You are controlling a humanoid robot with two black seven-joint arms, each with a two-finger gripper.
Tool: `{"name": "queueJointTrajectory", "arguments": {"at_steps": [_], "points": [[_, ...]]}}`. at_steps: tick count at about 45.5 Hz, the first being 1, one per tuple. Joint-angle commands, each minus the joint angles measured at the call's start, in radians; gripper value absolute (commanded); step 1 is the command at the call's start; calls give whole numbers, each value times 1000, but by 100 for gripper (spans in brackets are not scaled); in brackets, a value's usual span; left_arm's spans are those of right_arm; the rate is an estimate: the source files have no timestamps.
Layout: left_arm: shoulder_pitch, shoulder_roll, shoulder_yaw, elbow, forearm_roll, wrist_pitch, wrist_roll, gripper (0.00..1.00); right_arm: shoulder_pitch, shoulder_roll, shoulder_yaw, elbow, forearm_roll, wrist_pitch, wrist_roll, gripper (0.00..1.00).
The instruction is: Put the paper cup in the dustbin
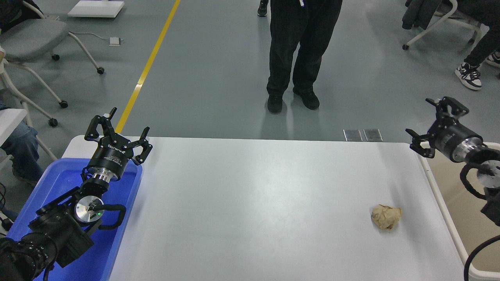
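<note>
Head view looked down over a long white tabletop (254, 195). At the lower left, the left black pincer (117, 130) hung parked above a bright blue plastic tray (58, 179), its fingers spread apart and holding nothing, well clear of the working area. At the right edge, the right black pincer (437, 123) was raised at the far end of a large beige rectangular plastic dustbin with a thick white rim (445, 210); its fingers also stood apart and empty. That position at the bin probably meant the arm was there for a drop. A small white paper cup could not be seen anywhere: not on the tabletop, not in either pincer. It may have lain inside the dustbin, but most of the bin ran off the right edge and the right arm covered part of what remained. A crumpled tan paper ball (386, 216) sat on the tabletop near the bin's rim, apart from it. A person in dark trousers (299, 50) stood beyond the far side, cut off at the waist
</note>
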State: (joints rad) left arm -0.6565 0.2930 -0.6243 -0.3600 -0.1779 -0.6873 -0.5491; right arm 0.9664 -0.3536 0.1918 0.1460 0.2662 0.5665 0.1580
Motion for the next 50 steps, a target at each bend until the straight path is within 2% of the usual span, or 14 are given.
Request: {"name": "queueJointTrajectory", "arguments": {"at_steps": [1, 11, 22, 38, 50], "points": [[0, 0, 0, 0, 0, 0, 0, 100, 46, 80, 18, 49, -35, 4, 25, 100], [0, 0, 0, 0, 0, 0, 0, 100, 63, 183, -2, 38, -39, -8, 95, 100], [0, 0, 0, 0, 0, 0, 0, 100, 66, 242, 12, 40, -139, -122, 212, 100], [0, 0, 0, 0, 0, -1, 0, 100, 23, 354, 167, 38, -136, -204, 262, 100], [0, 0, 0, 0, 0, 0, 0, 100, -31, 354, 276, 44, -124, -206, 262, 100]]}}
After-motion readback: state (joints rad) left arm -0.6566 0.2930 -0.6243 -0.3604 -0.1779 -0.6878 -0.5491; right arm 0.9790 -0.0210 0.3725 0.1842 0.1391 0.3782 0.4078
